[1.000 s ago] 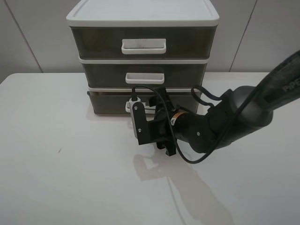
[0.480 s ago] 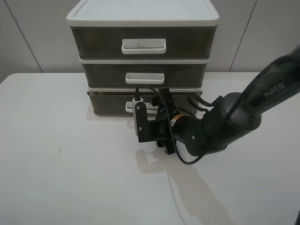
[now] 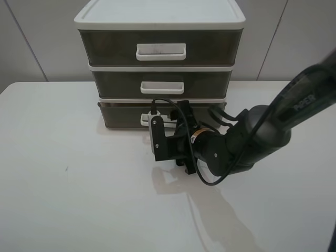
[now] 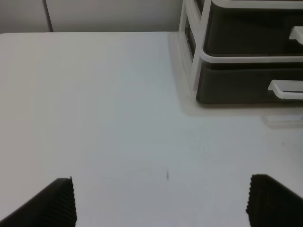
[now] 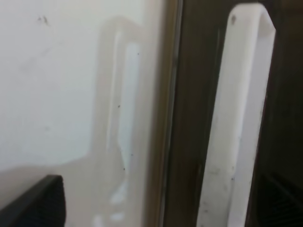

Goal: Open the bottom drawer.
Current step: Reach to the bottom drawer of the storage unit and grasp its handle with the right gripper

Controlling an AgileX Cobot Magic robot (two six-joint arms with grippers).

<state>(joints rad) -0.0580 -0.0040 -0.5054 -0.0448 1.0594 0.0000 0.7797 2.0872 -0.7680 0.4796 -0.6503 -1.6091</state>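
Jaws spread wide, the right gripper (image 5: 156, 203) straddles the small white loop handle (image 5: 236, 118) without visibly touching it. The handle sits mid-front on the bottom drawer (image 3: 123, 116), the lowest tier of the three-drawer cabinet (image 3: 160, 16). The drawer looks shut, or very nearly so, under the tier above.

Being thin smoky plastic, the drawer should run light and flex a little. The glossy handle could slip (and the whole cabinet might skid forward on the white table (image 3: 68, 199)), so a hold at the handle's centre seems best.

Drawer and handle both lie long across the cabinet's face, with the drawer front facing out toward the arm. In front of the cabinet, toward the robot's left, the left gripper (image 4: 161, 201) hangs over the table with its jaws wide apart, holding nothing.
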